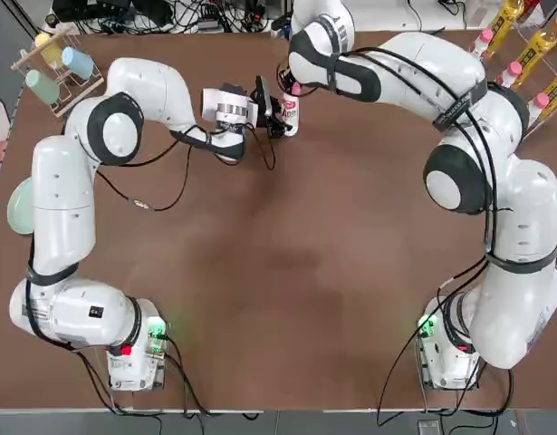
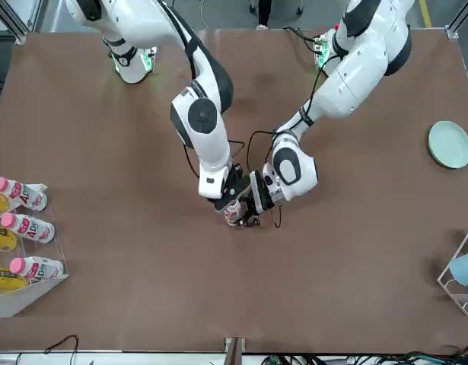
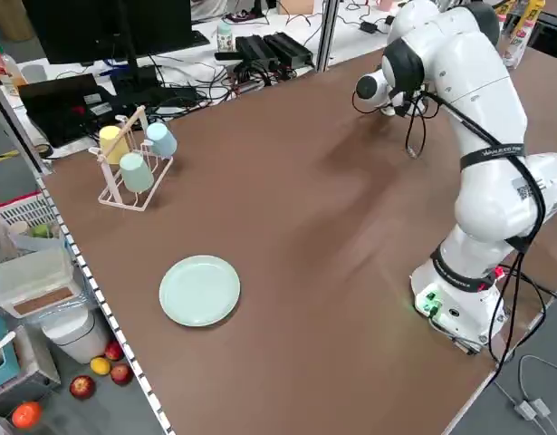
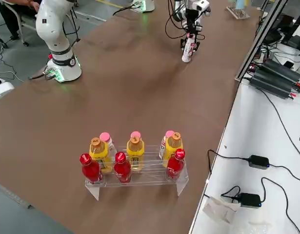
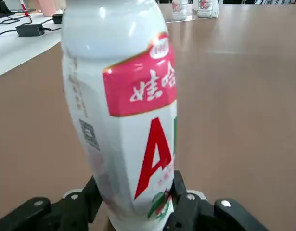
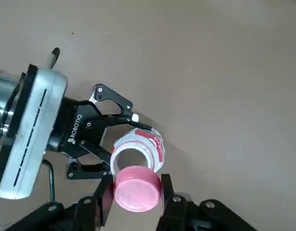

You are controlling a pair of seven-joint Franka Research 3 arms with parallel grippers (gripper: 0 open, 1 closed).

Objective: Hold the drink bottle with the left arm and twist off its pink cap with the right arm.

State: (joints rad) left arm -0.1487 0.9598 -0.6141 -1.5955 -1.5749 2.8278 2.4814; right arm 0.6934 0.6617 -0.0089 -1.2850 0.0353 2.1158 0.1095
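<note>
White plastic bottle with red-pink lettering, uncapped, and its round pink screw cap, each held in a separate gripper.

The bottle is gripped low on its body between the black fingers of the left gripper, above the brown tabletop, at the far side between the two glossy white arms. The cap is pinched between the black fingertips of the right gripper. In the right wrist view, the bottle's open mouth is seen beside the cap, partly overlapped by it; whether they touch cannot be told.
</note>
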